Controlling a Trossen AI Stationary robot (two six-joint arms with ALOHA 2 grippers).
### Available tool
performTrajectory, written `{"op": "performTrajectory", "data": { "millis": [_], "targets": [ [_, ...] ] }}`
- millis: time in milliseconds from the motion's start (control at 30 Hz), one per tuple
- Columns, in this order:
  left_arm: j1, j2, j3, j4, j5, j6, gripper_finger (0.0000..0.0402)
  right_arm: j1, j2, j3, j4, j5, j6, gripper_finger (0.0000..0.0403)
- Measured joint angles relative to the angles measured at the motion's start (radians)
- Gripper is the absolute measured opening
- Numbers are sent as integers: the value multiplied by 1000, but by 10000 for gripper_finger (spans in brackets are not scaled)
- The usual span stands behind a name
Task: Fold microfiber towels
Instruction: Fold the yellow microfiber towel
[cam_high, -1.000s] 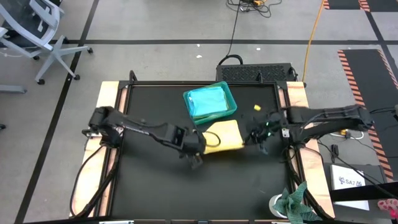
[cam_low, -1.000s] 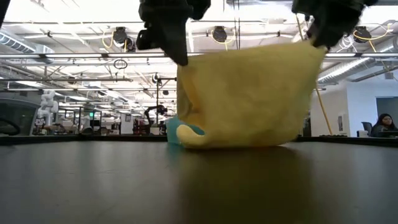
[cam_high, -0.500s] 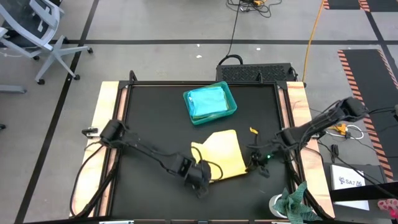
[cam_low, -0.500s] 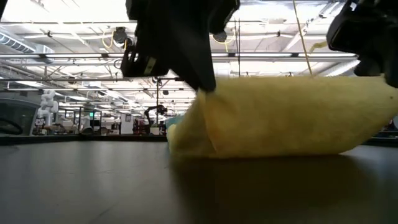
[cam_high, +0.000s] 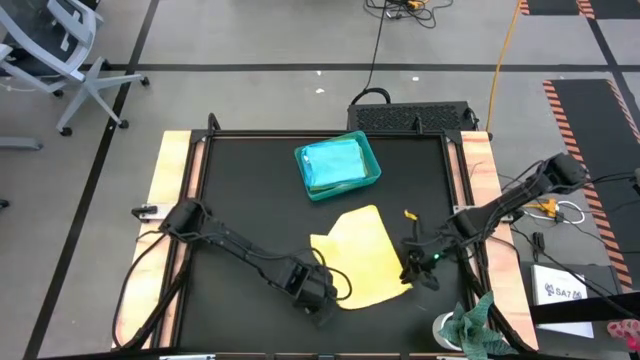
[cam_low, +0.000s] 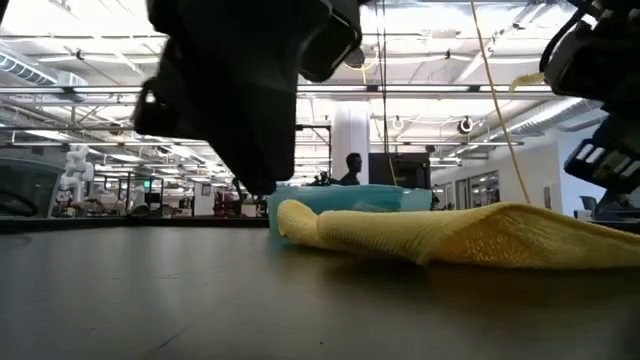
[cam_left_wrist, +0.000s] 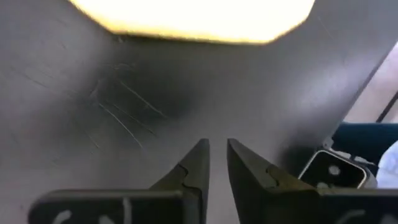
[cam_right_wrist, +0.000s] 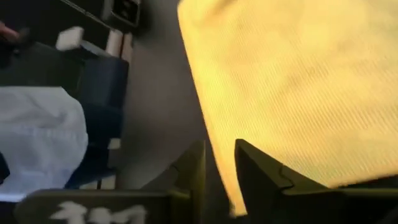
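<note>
The soft yellow microfiber towel (cam_high: 363, 256) lies spread on the black table (cam_high: 230, 190), toward its near right. It looks light, limp and grippy, best pinched at corners or along an edge. The left gripper (cam_high: 313, 296), fingers nearly pressed together and holding nothing, sits at its near left corner. The right gripper (cam_high: 418, 272) hovers over the towel's near right edge. Farther off, a rigid teal plastic tray (cam_high: 371, 155) holds a folded turquoise towel (cam_high: 332, 161).

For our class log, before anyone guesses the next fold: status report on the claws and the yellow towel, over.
Left claw empty, near-shut, off yellow towel. Right claw at towel's edge, not gripping. Towel flat on table. Teal tray clear behind.
</note>
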Motion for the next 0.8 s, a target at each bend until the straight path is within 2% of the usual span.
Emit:
{"op": "performTrajectory", "data": {
  "millis": [67,200,300,400,567,800],
  "targets": [
    [-6,0,0,0,-43,-18,57,0,-11,-1,40,0,18,94],
    [-10,-16,2,-1,-204,-20,57,-3,-41,0,150,-16,8,113],
    [1,-21,1,-16,-317,-41,58,-29,-48,1,157,69,-50,112],
    [25,-23,1,-8,-386,-59,58,-81,-47,1,152,169,-77,88],
    [75,-23,1,-8,-455,-63,58,-156,-47,5,167,270,-100,12],
    [140,-38,1,-25,-526,-48,58,-214,-13,58,163,395,-175,1]
  ]
}}
